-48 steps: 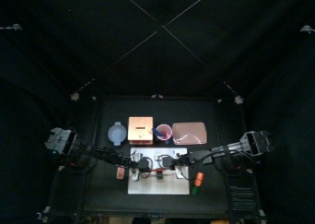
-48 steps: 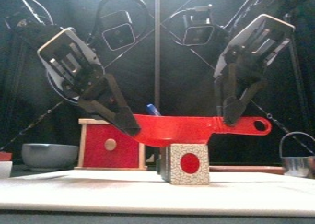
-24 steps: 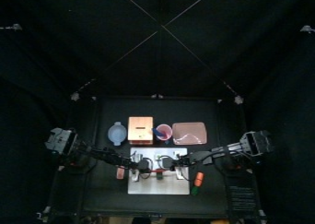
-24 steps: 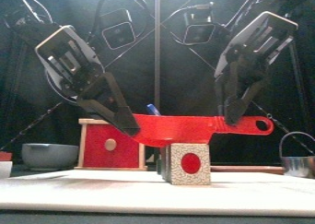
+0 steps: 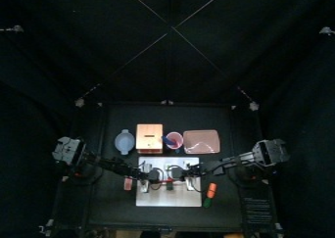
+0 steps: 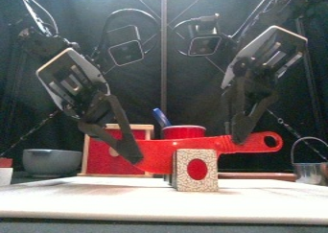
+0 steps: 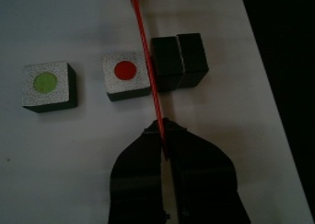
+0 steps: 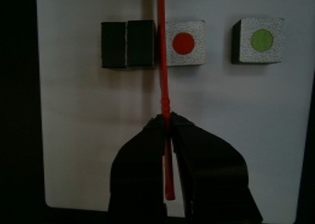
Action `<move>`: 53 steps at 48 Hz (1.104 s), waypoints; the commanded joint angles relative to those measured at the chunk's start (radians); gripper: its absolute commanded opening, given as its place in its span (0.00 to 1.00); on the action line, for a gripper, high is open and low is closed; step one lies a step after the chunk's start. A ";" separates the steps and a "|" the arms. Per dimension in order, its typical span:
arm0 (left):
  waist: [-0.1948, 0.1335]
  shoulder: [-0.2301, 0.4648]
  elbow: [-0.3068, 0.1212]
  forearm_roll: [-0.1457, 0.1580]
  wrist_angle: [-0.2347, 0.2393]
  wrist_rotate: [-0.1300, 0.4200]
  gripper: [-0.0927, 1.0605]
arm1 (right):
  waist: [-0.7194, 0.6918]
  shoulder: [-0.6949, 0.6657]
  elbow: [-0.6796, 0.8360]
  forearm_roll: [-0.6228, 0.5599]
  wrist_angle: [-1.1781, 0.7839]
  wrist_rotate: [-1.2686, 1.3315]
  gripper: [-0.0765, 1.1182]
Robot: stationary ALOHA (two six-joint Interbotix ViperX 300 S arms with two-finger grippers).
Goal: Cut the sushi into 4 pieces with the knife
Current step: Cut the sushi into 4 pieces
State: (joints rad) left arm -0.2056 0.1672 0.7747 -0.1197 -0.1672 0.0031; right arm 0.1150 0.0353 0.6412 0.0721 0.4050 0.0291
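Note:
A red toy knife (image 6: 193, 146) hangs across the white cutting board (image 5: 167, 179), held at both ends. My left gripper (image 6: 133, 153) is shut on its blade end, and my right gripper (image 6: 241, 135) is shut on the handle end. In the left wrist view the knife (image 7: 150, 71) lies in the gap between a red-dot sushi piece (image 7: 125, 75) and two joined dark blocks (image 7: 180, 60). A green-dot piece (image 7: 47, 87) stands apart. The right wrist view shows the same: knife (image 8: 161, 62), dark blocks (image 8: 127, 41), red-dot piece (image 8: 185, 45), green-dot piece (image 8: 260, 39).
Behind the board stand a blue-grey bowl (image 5: 124, 141), the wooden box (image 5: 149, 137), a red cup (image 5: 174, 139) with a blue knife, and the pink tray (image 5: 201, 140). A small orange toy (image 5: 211, 190) lies right of the board. A small metal pot (image 6: 312, 168) sits at the far right.
The knife has come down with both grippers, its blade end lowest, from above the red-dot piece to level with the piece's top.

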 commanded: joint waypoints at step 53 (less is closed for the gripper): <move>0.095 -0.155 -0.034 0.202 0.098 0.005 0.35 | -0.044 -0.178 -0.038 -0.035 0.086 -0.002 0.33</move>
State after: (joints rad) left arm -0.0844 0.0476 0.7593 0.0813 -0.0798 0.0077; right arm 0.0522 -0.0874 0.6320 0.0245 0.4893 0.0307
